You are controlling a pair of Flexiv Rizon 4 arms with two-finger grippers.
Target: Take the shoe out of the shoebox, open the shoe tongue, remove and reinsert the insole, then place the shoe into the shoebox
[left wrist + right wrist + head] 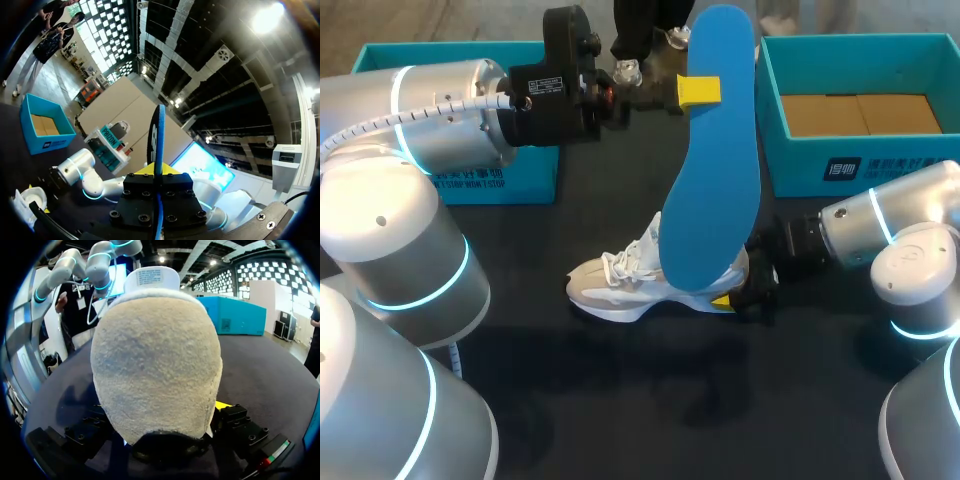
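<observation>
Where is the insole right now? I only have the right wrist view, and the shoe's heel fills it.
Observer: The blue insole is held well above the shoe, pinched near its top end by the left end effector.
Operator: Is its lower end inside the shoe?
Observer: In the head view the lower end overlaps the shoe's opening, just behind the laces. It is not actually inside.
Operator: And the box for afterwards?
Observer: A teal shoebox stands open beyond the right end effector, with brown cardboard showing inside it.
</observation>
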